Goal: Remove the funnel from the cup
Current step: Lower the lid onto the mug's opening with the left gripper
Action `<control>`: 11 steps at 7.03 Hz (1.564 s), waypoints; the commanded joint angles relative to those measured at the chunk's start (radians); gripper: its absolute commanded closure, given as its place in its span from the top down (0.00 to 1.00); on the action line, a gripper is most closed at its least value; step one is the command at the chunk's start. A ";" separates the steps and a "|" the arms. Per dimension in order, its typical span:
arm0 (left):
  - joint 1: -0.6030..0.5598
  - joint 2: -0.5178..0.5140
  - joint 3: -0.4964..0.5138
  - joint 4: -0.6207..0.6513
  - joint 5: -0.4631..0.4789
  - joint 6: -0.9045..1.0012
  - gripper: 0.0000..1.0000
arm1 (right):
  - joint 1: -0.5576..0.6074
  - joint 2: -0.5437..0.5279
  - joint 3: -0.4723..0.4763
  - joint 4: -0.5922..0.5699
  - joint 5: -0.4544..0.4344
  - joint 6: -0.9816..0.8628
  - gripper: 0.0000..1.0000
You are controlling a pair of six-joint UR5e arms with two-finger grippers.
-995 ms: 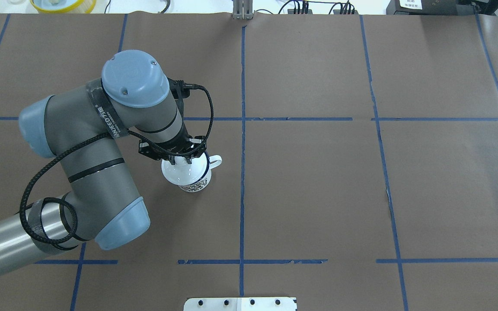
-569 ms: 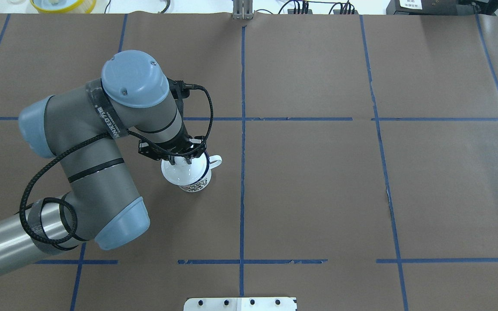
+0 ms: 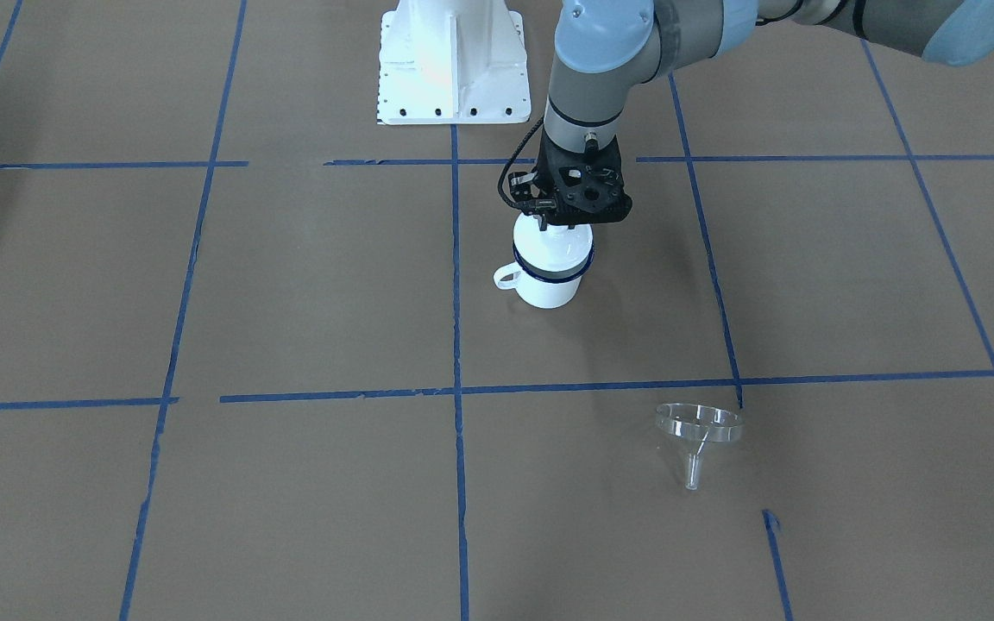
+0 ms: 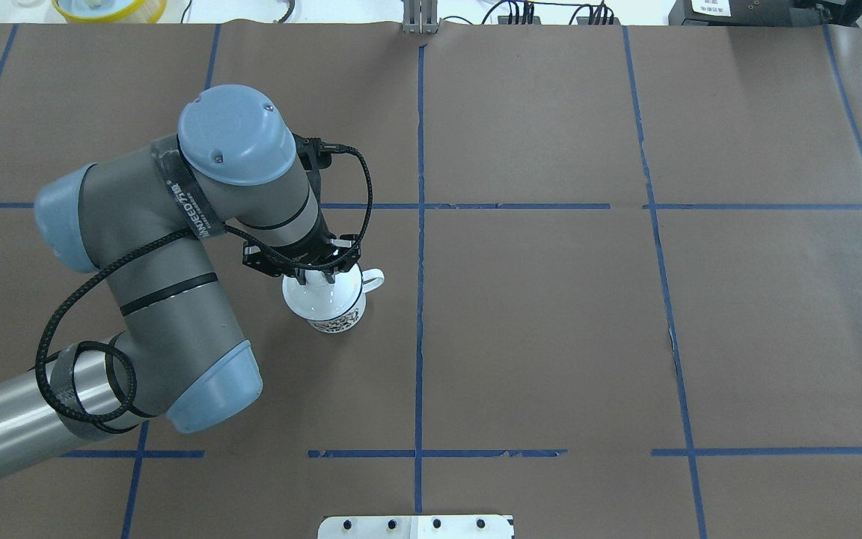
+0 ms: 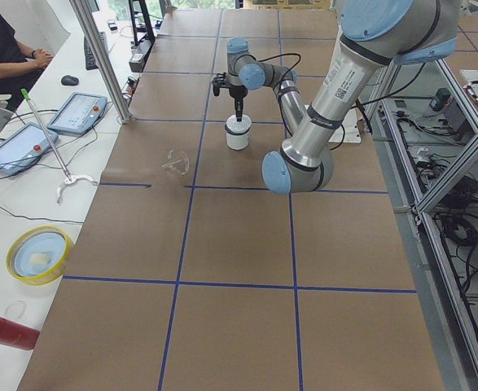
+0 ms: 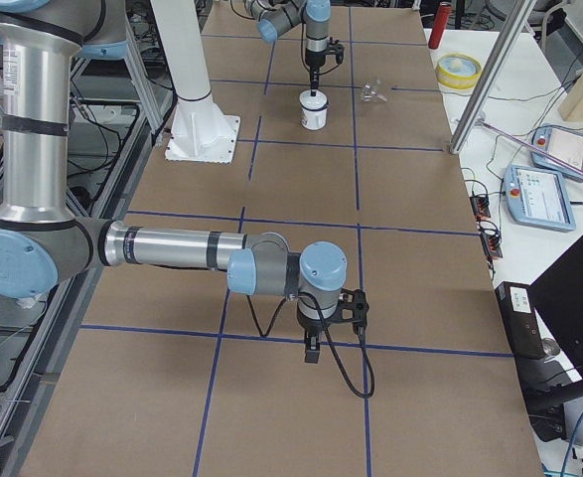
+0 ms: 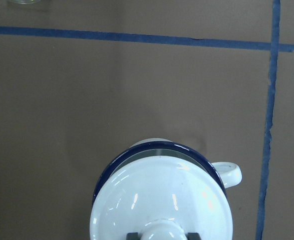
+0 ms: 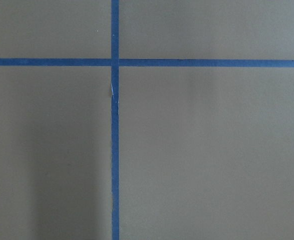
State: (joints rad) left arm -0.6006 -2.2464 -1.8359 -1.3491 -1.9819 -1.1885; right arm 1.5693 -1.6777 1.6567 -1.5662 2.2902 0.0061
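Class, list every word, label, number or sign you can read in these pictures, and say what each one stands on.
Nothing is clear enough to quote.
White capitals on the black band round the left arm: too blurred to read.
Dark print on the side of the cup: too small to read.
The white label on the dark box at the far edge: too small to read.

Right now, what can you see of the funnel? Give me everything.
The funnel is clear, plastic-looking: a wide round cone and a short narrow spout. It seems to lie on its side on the brown table paper, spout pointing away from the robot, beside a blue tape line. It is out of the cup, well apart on the robot's left. Only the paper touches it; the left gripper is shut on the cup's lid.
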 commanded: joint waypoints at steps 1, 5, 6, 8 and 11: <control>-0.001 0.005 0.004 -0.016 -0.002 0.000 0.00 | 0.000 -0.001 0.000 0.000 0.000 0.000 1.00; -0.001 0.021 0.001 -0.041 0.000 -0.002 1.00 | 0.000 -0.001 0.000 0.000 0.000 0.000 1.00; -0.001 0.024 -0.003 -0.041 0.000 0.000 1.00 | 0.000 0.001 0.000 0.000 0.000 0.000 1.00; -0.002 0.024 -0.008 -0.041 0.000 -0.002 1.00 | 0.000 0.001 0.000 0.000 0.000 0.000 1.00; 0.001 0.018 -0.009 -0.042 -0.015 -0.013 1.00 | 0.000 -0.001 0.000 0.000 0.000 0.000 1.00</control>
State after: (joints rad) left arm -0.6011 -2.2265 -1.8413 -1.3911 -1.9888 -1.1966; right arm 1.5693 -1.6779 1.6567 -1.5662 2.2902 0.0062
